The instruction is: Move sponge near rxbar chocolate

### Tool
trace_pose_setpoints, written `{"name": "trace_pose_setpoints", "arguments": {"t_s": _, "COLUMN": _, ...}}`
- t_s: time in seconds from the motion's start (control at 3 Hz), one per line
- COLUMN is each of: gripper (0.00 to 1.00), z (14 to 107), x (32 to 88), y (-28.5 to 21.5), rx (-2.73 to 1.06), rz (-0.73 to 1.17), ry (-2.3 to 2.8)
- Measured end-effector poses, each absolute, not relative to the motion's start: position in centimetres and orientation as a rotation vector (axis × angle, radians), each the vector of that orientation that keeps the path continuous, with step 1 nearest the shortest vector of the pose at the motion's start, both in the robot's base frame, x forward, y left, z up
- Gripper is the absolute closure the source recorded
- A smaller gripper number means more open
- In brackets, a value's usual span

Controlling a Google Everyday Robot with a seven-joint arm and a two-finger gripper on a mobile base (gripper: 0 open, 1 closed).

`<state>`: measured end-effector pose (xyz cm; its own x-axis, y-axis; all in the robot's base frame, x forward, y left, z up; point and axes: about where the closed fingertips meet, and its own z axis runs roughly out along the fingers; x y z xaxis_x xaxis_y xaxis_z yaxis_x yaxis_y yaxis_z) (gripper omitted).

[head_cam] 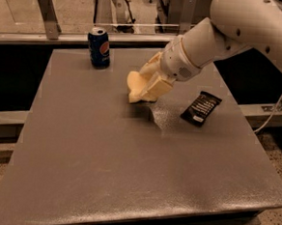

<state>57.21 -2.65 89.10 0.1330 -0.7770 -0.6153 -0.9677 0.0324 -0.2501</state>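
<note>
The sponge (pixel 134 86), a pale yellow foam slab, hangs a little above the grey table (pixel 103 165) near its middle back. My gripper (pixel 150 86) is shut on it, its pale yellow fingers (pixel 158 87) clamped on the sponge's right side, with the white arm reaching in from the upper right. The rxbar chocolate (pixel 201 109), a flat black wrapper with white lettering, lies on the table to the right of the sponge, about a hand's width away.
A blue soda can (pixel 99 47) stands upright at the table's back left. A metal rail and posts (pixel 46 16) run behind the table. A white cable (pixel 276 112) hangs off the right side.
</note>
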Motion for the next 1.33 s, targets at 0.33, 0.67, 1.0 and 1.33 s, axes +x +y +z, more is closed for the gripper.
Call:
{"name": "trace_pose_setpoints", "arguments": {"t_s": 0.33, "gripper": 1.00, "z": 88.9, "x": 58.6, "y": -6.6, "rx": -1.711, "rz": 0.322, "ry": 1.764}}
{"name": "trace_pose_setpoints", "arguments": {"t_s": 0.67, "gripper": 1.00, "z": 89.2, "x": 59.0, "y": -10.2, "rx": -1.636, "rz": 0.259, "ry": 1.825}}
{"name": "trace_pose_setpoints", "arguments": {"t_s": 1.0, "gripper": 0.84, "z": 89.1, "x": 59.5, "y": -12.4, "rx": -1.589, "rz": 0.231, "ry": 1.864}}
{"name": "trace_pose_setpoints", "arguments": {"t_s": 1.33, "gripper": 0.60, "z": 88.3, "x": 59.9, "y": -13.5, "rx": -1.547, "rz": 0.241, "ry": 1.889}}
